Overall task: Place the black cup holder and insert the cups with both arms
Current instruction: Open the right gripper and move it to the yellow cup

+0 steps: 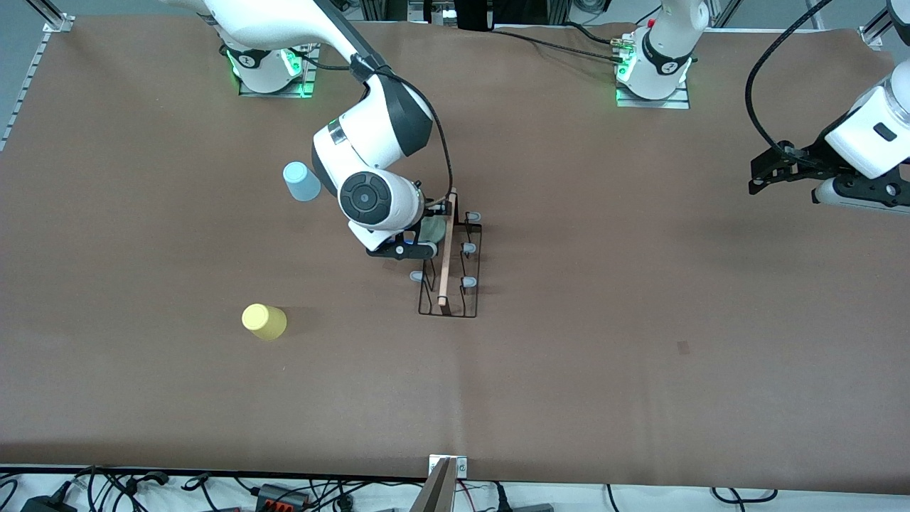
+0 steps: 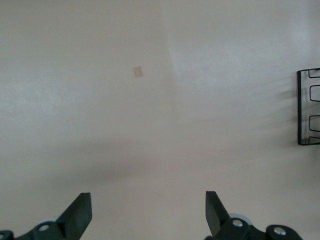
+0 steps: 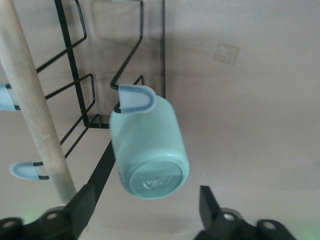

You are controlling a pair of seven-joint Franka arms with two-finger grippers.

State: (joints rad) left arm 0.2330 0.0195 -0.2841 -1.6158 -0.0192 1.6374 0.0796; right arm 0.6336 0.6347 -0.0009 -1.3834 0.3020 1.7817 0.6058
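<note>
The black cup holder (image 1: 451,284) (image 3: 164,50) stands mid-table, its wooden rod (image 1: 445,263) (image 3: 32,105) along the top. A pale green cup (image 1: 431,230) (image 3: 149,150) hangs mouth-first on a grey-blue tipped prong (image 3: 136,98), on the side toward the right arm's end. My right gripper (image 1: 425,236) (image 3: 147,195) is open, one finger on each side of the cup's bottom, with gaps showing. A light blue cup (image 1: 301,181) and a yellow cup (image 1: 264,321) stand on the table toward the right arm's end. My left gripper (image 1: 755,178) (image 2: 147,197) waits open over bare table.
A corner of the black cup holder (image 2: 308,107) shows at the edge of the left wrist view. A small square mark (image 1: 683,347) (image 2: 138,72) is on the brown table cover. A camera mount (image 1: 444,483) and cables sit along the front edge.
</note>
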